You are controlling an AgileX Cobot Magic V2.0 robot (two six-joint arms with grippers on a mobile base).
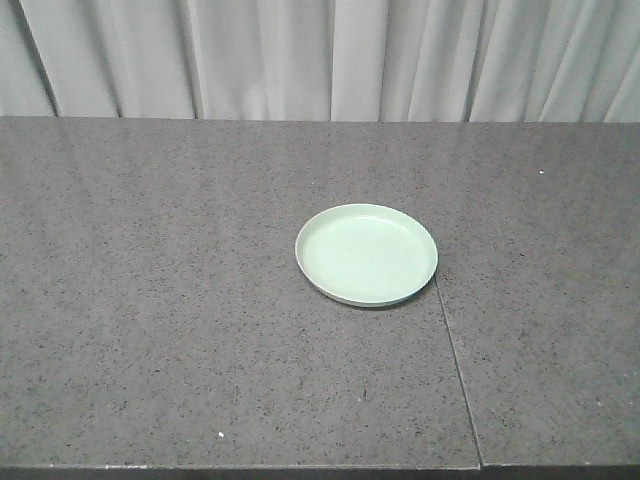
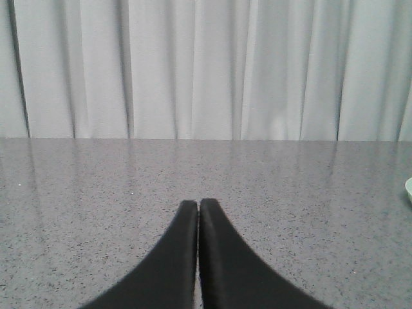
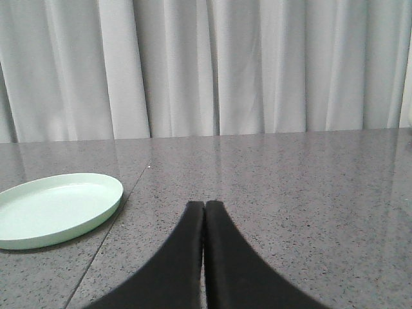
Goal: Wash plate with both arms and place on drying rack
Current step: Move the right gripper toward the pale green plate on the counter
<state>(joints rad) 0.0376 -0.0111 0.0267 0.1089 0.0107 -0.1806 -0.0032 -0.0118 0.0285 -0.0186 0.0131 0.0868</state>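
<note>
Exterior front-facing: plate [image 1: 367, 254] flat on countertop [image 1: 150, 300].

You had bare countertop [image 1: 150, 330] on every side of the plate [image 1: 367, 254], open to approach from the left, the right and the near side. Beyond the plate, the curtain [image 1: 300, 60] walled off the far edge. Open stone separated the plate from the left gripper [image 2: 198, 205] and the right gripper [image 3: 204, 206], both with fingers pressed together.

A high front camera looks down on the countertop [image 1: 200, 350]; both low wrist cameras face the curtain [image 2: 193, 64], sharing the plate [image 1: 367, 254].
</note>
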